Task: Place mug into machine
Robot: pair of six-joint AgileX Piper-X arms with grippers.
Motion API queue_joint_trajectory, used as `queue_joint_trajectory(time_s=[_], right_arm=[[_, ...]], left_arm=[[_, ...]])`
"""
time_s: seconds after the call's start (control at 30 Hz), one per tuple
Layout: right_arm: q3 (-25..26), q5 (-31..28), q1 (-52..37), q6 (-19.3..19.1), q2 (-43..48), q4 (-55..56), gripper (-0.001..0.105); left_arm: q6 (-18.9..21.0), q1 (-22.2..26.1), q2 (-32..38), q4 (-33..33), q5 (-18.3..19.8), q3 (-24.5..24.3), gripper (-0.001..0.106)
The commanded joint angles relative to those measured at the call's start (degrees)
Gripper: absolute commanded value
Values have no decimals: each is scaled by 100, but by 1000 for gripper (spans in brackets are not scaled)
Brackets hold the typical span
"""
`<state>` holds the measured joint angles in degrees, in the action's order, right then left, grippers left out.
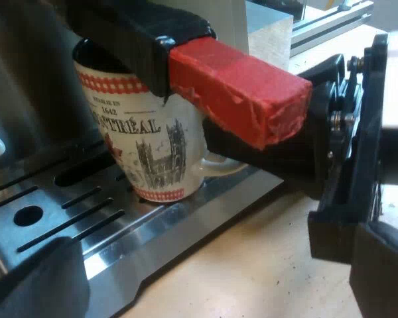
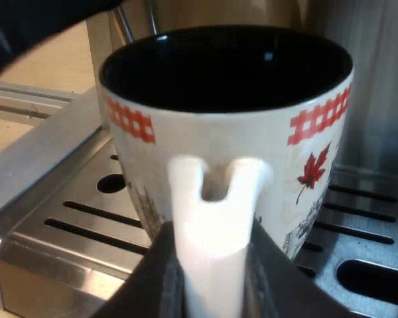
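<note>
A white mug point(image 1: 146, 132) with red checks, a maple leaf and "Montreal" print stands on the espresso machine's slotted metal drip tray point(image 1: 66, 218). Over it juts the holder's dark handle with its red end point(image 1: 239, 86), locked in the machine's front. My right gripper point(image 1: 215, 142) reaches in at the mug's side. In the right wrist view, my right gripper point(image 2: 212, 278) is shut on the mug's point(image 2: 225, 132) white handle, with a dark finger on each side, above the drip tray point(image 2: 73, 218). My left gripper point(image 1: 199, 285) is open, holds nothing, and sits off the tray's edge.
The drip tray's edge meets a light wooden tabletop point(image 1: 252, 265). An aluminium rail point(image 1: 325, 26) runs beyond the machine's side. The machine's steel wall point(image 2: 378, 99) rises close behind the mug.
</note>
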<state>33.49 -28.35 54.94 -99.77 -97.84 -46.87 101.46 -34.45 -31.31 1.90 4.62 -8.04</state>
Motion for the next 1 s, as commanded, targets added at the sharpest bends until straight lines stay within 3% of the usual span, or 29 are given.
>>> queue_joint_trajectory(time_s=[0.03,0.37,0.5,0.6,0.8,1.0], right_arm=[[68,0,-11,-30,6,-95,0],[133,0,-11,96,-25,-84,3],[133,-11,-11,96,-25,38,30],[176,-11,-11,96,41,345,39],[431,40,-11,488,258,1644,40],[775,186,-98,579,239,2068,40]], left_arm=[[75,-4,13,140,37,-9,82],[75,-4,13,140,37,-9,82],[75,-4,13,140,37,-9,82],[75,-4,13,140,37,-9,82],[75,-4,13,140,37,-9,82],[75,-4,13,140,37,-9,82]])
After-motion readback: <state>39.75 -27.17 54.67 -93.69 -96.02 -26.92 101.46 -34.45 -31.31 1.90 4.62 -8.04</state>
